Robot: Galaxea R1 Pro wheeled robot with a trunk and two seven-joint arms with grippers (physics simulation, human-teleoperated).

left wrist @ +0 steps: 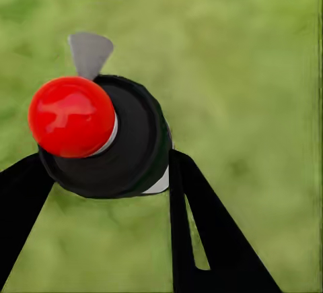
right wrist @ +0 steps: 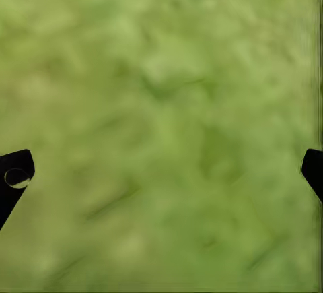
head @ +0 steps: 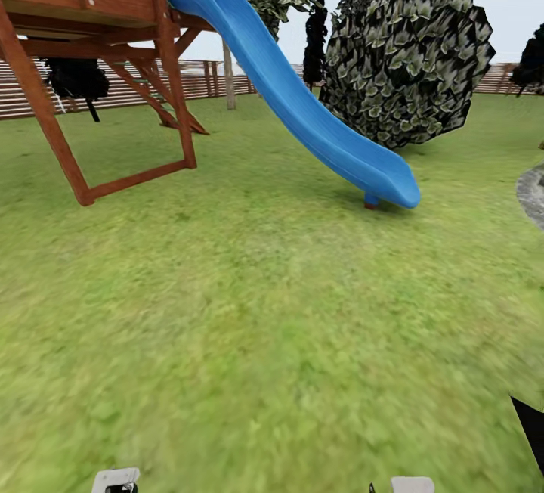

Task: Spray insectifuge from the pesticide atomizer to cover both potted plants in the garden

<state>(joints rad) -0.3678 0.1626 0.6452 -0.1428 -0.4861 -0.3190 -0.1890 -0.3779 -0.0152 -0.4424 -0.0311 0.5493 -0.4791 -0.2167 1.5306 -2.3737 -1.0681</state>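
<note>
Red-capped pesticide atomizer clamped in left gripper; right gripper spread.

Black tapered pincer fingers — grey-white wrist housings

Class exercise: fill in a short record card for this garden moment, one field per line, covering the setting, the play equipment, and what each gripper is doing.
setting: lawn with brown slatted fence
play equipment: blue slide on wooden play frame
vegetation: big round dark bush
patio: grey stone edge
left gripper: shut on pesticide atomizer, red cap toward camera
right gripper: open, over grass
</note>
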